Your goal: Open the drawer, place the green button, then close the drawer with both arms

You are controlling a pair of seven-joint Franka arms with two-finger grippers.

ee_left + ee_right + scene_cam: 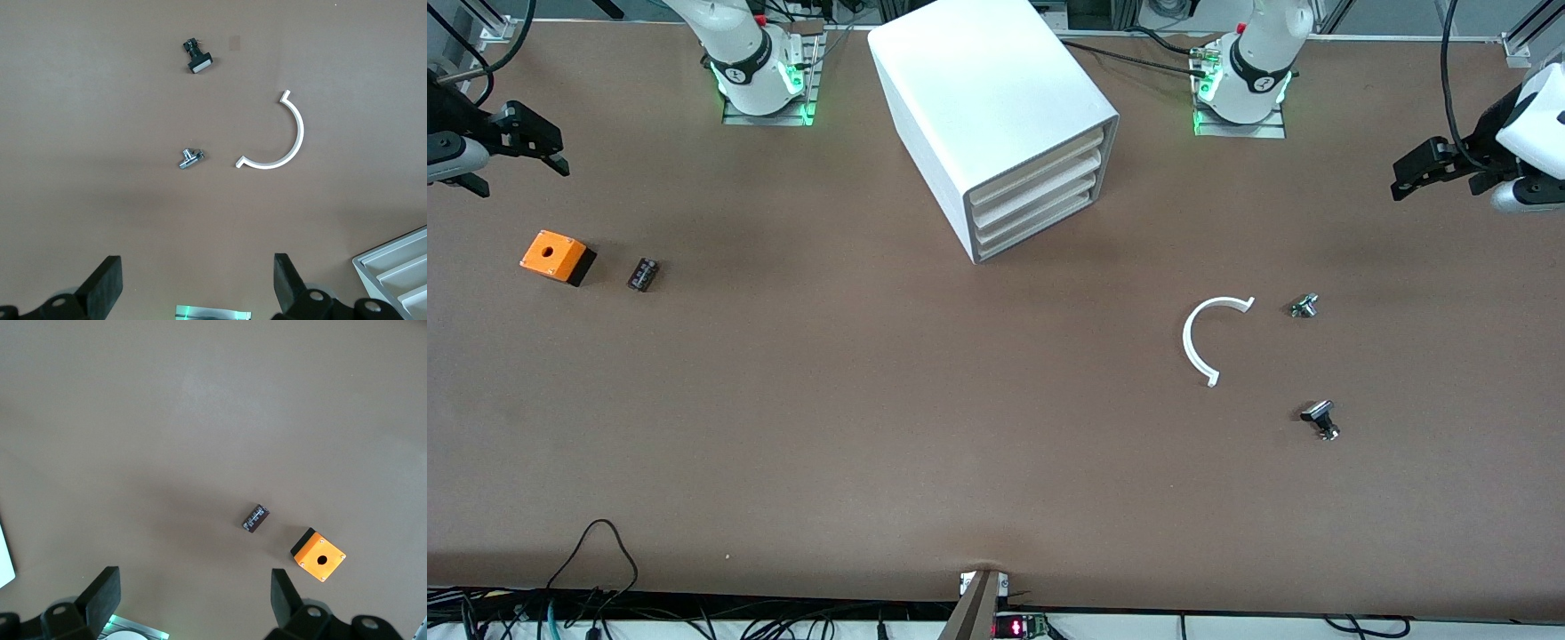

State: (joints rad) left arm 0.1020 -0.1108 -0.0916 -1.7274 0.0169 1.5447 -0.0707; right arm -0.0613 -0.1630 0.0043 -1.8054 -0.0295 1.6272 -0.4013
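The white cabinet [978, 98] stands between the two arm bases, its three drawers all pushed in; the drawer [1039, 231] is the lowest one. The button [1304, 307], a small silver part, lies on the table toward the left arm's end, beside a white C-shaped ring [1209, 338]; it also shows in the left wrist view as the button [191, 157]. My left gripper [1405, 175] hangs open over the table's edge at that end, holding nothing, and appears as the left gripper [198, 293]. My right gripper [551, 147] is open over the table's other end, seen as the right gripper [193, 603].
A black-and-silver flat-headed part [1320, 420] lies nearer the front camera than the button. An orange box with a hole [556, 256] and a small dark block [643, 274] lie toward the right arm's end. A corner of the cabinet [400, 267] shows in the left wrist view.
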